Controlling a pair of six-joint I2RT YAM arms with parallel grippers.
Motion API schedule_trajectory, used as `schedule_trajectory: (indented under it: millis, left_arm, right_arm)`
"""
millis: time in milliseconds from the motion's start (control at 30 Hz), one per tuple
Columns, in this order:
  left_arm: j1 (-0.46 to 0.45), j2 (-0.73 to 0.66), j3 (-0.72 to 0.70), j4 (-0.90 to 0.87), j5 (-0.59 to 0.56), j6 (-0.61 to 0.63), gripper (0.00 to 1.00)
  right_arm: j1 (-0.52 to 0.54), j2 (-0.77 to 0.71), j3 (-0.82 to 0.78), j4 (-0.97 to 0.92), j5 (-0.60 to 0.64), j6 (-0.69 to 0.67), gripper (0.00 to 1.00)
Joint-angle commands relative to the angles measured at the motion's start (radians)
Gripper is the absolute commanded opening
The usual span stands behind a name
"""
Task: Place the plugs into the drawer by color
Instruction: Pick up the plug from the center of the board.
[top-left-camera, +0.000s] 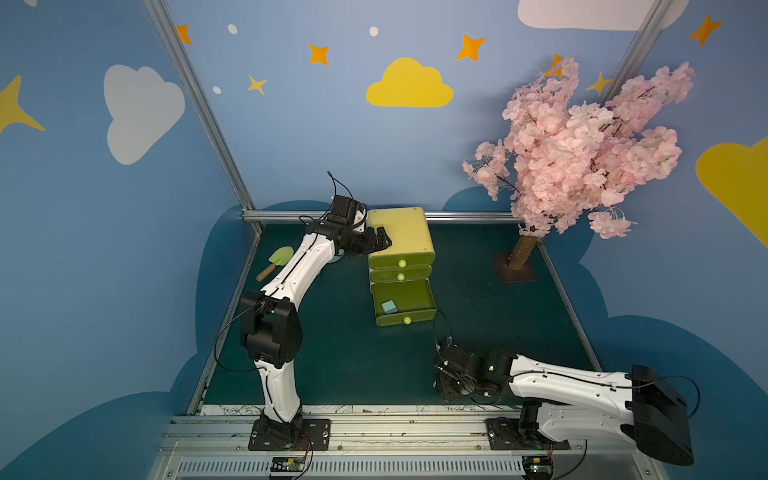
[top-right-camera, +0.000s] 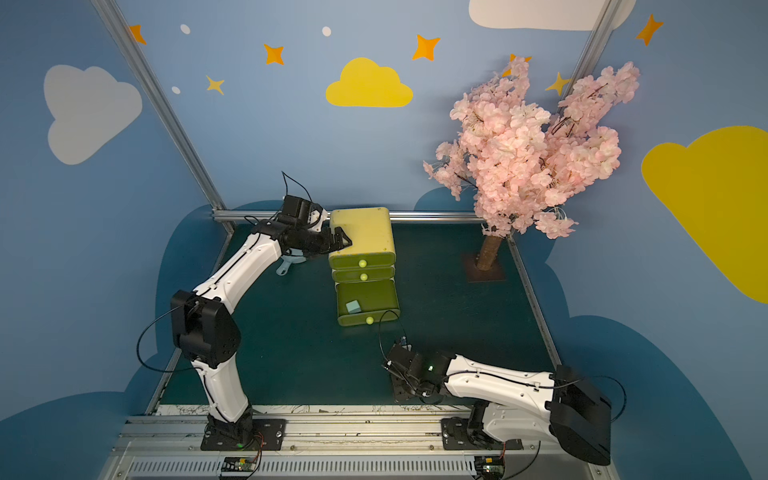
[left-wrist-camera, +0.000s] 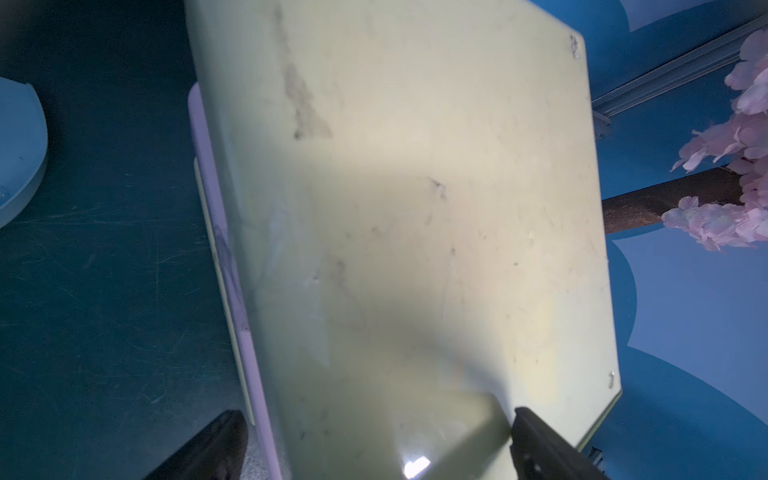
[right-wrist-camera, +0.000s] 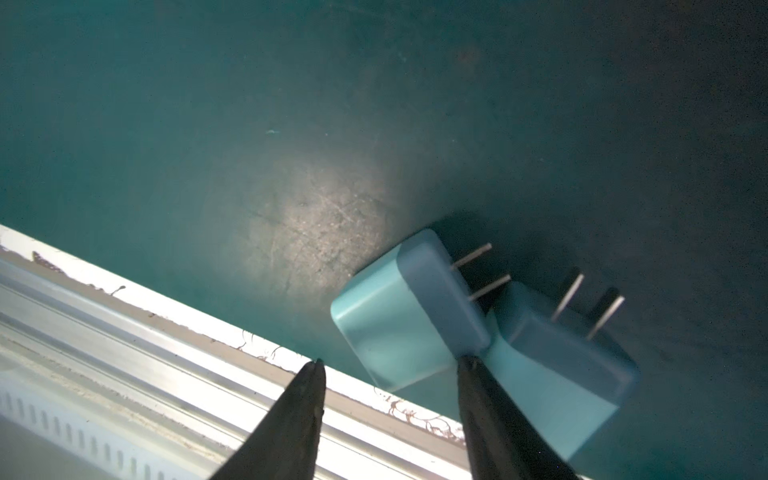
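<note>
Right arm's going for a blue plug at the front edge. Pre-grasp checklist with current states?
1. Bottom drawer pulled out: ok; a stored plug, light blue, lies inside.
2. Upper two drawers shut: ok.
3. Left gripper open, at the chest top: ok.
4. Right gripper open, nothing gripped: ok.
5. Target plug clear of neighbours: not ok; it appears to touch a second plug, and one finger sits at their seam.
6. Gripper height right for closing: cannot tell.
</note>
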Motion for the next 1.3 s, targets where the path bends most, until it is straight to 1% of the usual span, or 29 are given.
schedule_trajectory:
  millis: [0, 133, 367, 533, 700, 867, 967, 1067, 1133, 1267]
  left_arm:
    - [-0.002, -0.024, -0.001, -0.026, -0.017, 0.016, 1.00]
    - [-0.003, -0.024, -0.001, -0.026, -0.018, 0.016, 1.00]
    - [-0.002, -0.021, -0.003, -0.028, -0.024, 0.022, 1.00]
    - [0.000, -0.018, -0.001, -0.028, -0.026, 0.023, 1.00]
    - [0.006, -0.017, -0.001, -0.026, -0.023, 0.021, 1.00]
    - [0.008, -0.012, -0.001, -0.026, -0.021, 0.019, 1.00]
    - [0.010, -0.011, -0.001, -0.026, -0.021, 0.019, 1.00]
    - [0.011, -0.009, -0.001, -0.025, -0.025, 0.021, 1.00]
    - [0.012, -0.007, -0.001, -0.026, -0.027, 0.021, 1.00]
    - [0.012, -0.007, -0.003, -0.028, -0.038, 0.026, 1.00]
  right_arm:
    - [0.003, 0.043, 0.024, 0.021, -0.003, -0.013, 0.55]
    - [-0.002, 0.093, 0.051, 0.019, 0.014, -0.046, 0.57]
    - [-0.007, 0.208, 0.149, 0.019, 0.012, -0.115, 0.66]
    - [-0.006, 0.263, 0.186, 0.018, 0.014, -0.146, 0.66]
    - [0.008, 0.291, 0.210, -0.034, 0.055, -0.143, 0.58]
    - [0.019, 0.347, 0.230, -0.077, 0.097, -0.123, 0.47]
    - [0.022, 0.360, 0.262, -0.107, 0.115, -0.124, 0.43]
    - [0.017, 0.330, 0.322, -0.160, 0.152, -0.141, 0.40]
    - [-0.006, 0.297, 0.370, -0.171, 0.168, -0.171, 0.40]
    - [-0.105, 0.263, 0.466, -0.139, 0.170, -0.224, 0.38]
